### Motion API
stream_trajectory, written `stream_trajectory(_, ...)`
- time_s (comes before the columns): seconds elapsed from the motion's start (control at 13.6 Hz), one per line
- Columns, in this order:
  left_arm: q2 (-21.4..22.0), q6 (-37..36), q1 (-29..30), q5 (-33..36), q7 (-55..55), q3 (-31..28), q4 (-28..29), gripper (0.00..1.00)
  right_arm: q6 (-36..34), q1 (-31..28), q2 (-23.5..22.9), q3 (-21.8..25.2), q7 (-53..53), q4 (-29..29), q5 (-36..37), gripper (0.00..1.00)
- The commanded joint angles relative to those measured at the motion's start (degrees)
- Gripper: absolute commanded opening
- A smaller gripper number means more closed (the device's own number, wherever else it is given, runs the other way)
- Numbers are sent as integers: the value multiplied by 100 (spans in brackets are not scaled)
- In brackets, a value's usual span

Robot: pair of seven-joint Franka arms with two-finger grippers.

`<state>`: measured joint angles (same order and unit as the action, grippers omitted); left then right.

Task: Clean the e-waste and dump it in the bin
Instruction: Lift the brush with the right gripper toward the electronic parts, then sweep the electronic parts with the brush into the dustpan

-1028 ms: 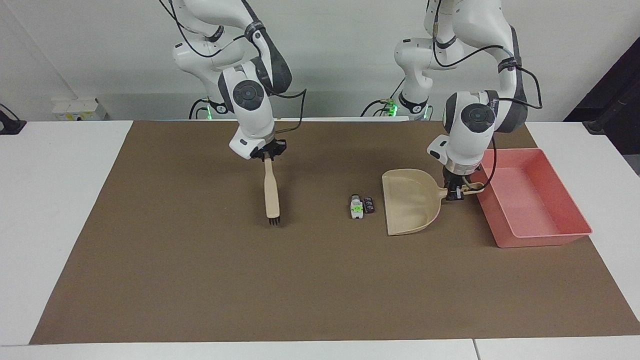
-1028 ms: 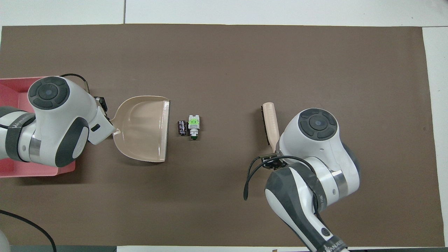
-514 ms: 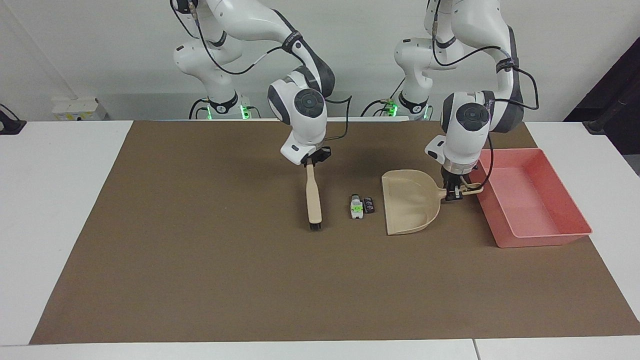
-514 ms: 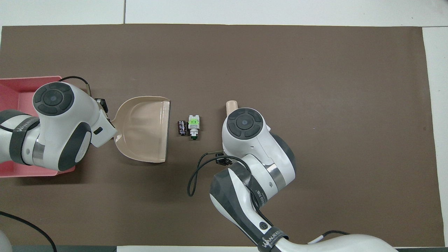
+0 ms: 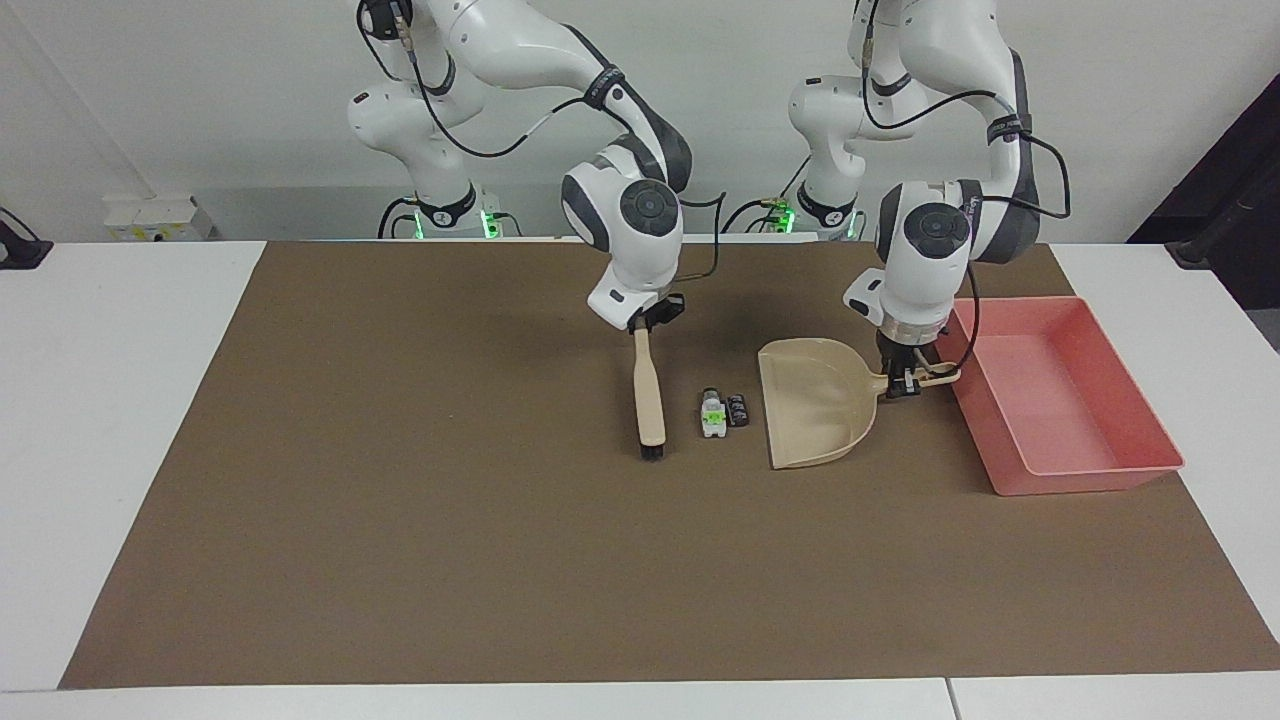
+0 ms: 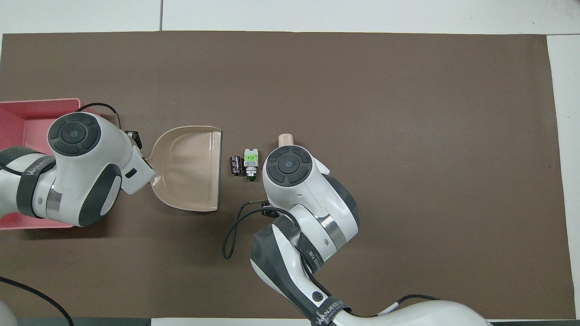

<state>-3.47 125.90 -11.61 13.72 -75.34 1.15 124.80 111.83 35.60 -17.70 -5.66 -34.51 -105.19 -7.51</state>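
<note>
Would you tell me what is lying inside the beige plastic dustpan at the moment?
The beige plastic dustpan shows only its bare pan; the white block and black chip lie on the mat outside its open edge. The left arm covers its handle in the overhead view.

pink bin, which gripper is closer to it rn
Left. The left gripper holds the dustpan handle right beside the pink bin; the right gripper holds the brush past the e-waste.

Glossy beige plastic dustpan (image 5: pixel 815 415), smooth pink plastic bin (image 5: pixel 1070 470), matt brown mat (image 5: pixel 400 520).
</note>
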Motion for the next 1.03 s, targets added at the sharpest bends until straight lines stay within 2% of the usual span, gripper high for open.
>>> stream_trajectory(0.0,189,189,-87,122,116,-44,265,0,-4,8,-145,4,-82,174,-119,0)
stream_trajectory(0.29,189,189,-78,122,116,-44,265,0,180,34,-216,-5,-90,156,-146,0)
stream_trajectory(0.95,180,162,-69,122,125,-27,230,0,594,210,-418,-5,-126,209,-691,0)
